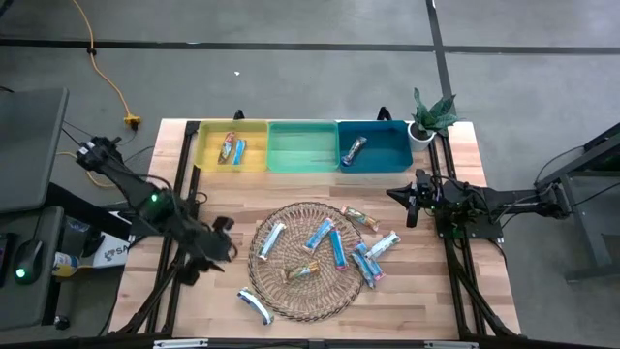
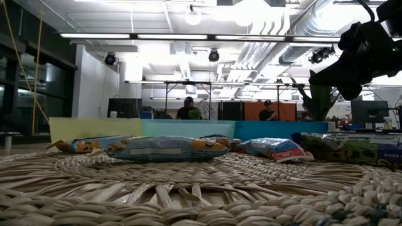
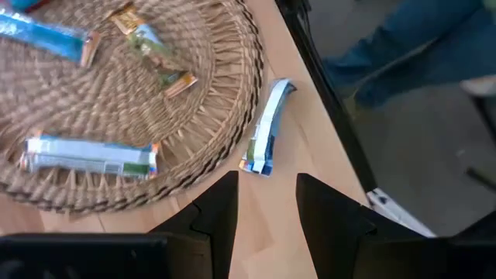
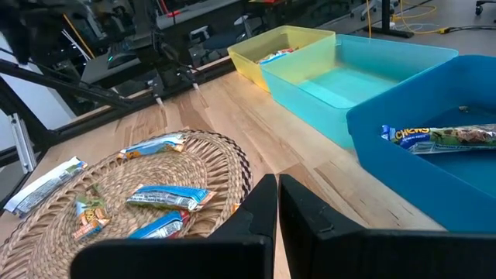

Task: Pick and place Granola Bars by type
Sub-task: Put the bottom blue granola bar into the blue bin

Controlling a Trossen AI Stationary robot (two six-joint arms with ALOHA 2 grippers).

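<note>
Several wrapped granola bars lie flat on the round wicker mat (image 1: 308, 262), among them blue bars (image 1: 336, 247) and an orange-brown one (image 1: 302, 272). One white-silver bar (image 3: 266, 130) lies on the bare table just off the mat's near-left rim (image 1: 255, 305). Two bars (image 1: 232, 148) sit in the yellow bin and one (image 1: 355, 149) in the blue bin. My left gripper (image 3: 267, 209) is open and hovers above the table, left of the mat (image 1: 223, 242), short of the white-silver bar. My right gripper (image 4: 277, 211) is shut and hangs in the air right of the mat (image 1: 401, 196).
Yellow (image 1: 208, 160), green (image 1: 302, 147) and blue (image 1: 386, 155) bins stand side by side along the far edge. A small potted plant (image 1: 431, 116) stands at the far right corner. Bare wood lies between bins and mat. People sit in the room behind the table (image 2: 186, 108).
</note>
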